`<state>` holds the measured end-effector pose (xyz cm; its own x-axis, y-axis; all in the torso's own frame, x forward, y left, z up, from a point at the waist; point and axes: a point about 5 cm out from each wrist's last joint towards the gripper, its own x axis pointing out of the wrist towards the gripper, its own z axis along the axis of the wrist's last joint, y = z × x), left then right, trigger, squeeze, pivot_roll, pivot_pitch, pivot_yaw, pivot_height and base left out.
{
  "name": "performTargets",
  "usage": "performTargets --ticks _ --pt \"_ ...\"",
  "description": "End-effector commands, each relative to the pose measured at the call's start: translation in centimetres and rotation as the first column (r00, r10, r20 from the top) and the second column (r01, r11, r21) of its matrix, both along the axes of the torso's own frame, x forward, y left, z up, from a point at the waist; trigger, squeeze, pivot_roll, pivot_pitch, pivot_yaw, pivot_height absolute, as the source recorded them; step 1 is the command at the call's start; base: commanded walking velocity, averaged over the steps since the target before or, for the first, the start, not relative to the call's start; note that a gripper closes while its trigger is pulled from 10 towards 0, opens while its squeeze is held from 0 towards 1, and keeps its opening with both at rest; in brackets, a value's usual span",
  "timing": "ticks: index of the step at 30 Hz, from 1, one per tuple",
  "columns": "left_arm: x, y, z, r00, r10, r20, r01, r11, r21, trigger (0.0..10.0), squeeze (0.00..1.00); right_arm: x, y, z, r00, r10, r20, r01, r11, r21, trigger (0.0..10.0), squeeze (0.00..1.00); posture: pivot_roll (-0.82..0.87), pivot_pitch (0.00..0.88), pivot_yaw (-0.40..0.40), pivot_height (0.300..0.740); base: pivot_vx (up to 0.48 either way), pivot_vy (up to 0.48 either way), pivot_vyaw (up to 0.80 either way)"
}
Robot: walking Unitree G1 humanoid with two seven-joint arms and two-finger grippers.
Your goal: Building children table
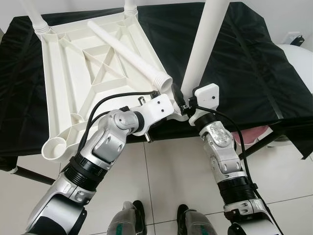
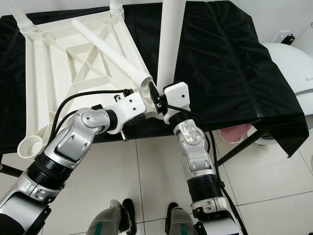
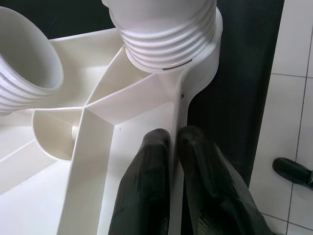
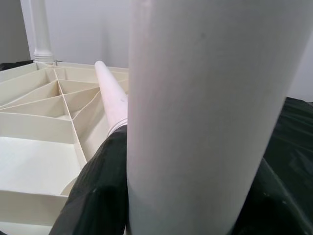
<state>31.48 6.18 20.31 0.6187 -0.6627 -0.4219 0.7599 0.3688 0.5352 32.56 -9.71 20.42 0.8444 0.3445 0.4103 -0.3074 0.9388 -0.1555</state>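
Observation:
A white plastic table top (image 1: 63, 73) lies upside down on the black-covered table (image 1: 244, 63). Two legs (image 1: 36, 19) stand screwed in at its far corners. A loose leg (image 1: 127, 54) lies slantwise across the ribs, threaded end toward me. At the near right corner a third leg (image 1: 205, 44) stands upright, and my right gripper (image 4: 195, 156) is shut around it, black fingers (image 4: 98, 196) on both sides. My left gripper (image 3: 173, 142) is shut on the table top's rim (image 3: 178, 112) just beside that corner socket. The near left socket (image 1: 56, 147) is empty.
The black table's front edge runs just before my arms, with its black frame bars (image 1: 29, 174) below. A white rounded appliance (image 1: 298, 63) stands at the right, and a pink thing (image 1: 254, 134) lies under the table. My feet (image 1: 132, 215) stand on the tiled floor.

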Motion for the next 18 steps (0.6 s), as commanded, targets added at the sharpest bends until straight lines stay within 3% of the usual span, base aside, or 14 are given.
performTargets --ticks 1,7,18 --pt "-0.42 -0.66 -0.93 0.998 -0.039 -0.044 0.04 0.999 0.011 10.0 0.0 -0.11 -0.35 -1.4 0.998 -0.032 -0.06 0.031 0.999 -0.018 10.0 0.0 -0.12 0.196 0.005 0.74 0.0 0.0 0.0" --pt "-0.39 -0.54 -0.87 0.998 -0.035 -0.043 0.035 0.999 0.011 10.0 0.0 -0.18 -0.4 -1.52 0.988 -0.133 -0.073 0.133 0.991 -0.005 10.0 0.0 -0.12 0.197 0.004 0.74 0.0 0.0 0.0" --pt "-0.37 -0.55 -0.83 0.998 -0.037 -0.042 0.038 0.999 0.012 10.0 0.0 -0.33 -0.32 -1.74 0.972 -0.218 -0.089 0.219 0.976 0.002 10.0 0.0 -0.12 0.199 0.005 0.74 0.0 0.0 0.0"
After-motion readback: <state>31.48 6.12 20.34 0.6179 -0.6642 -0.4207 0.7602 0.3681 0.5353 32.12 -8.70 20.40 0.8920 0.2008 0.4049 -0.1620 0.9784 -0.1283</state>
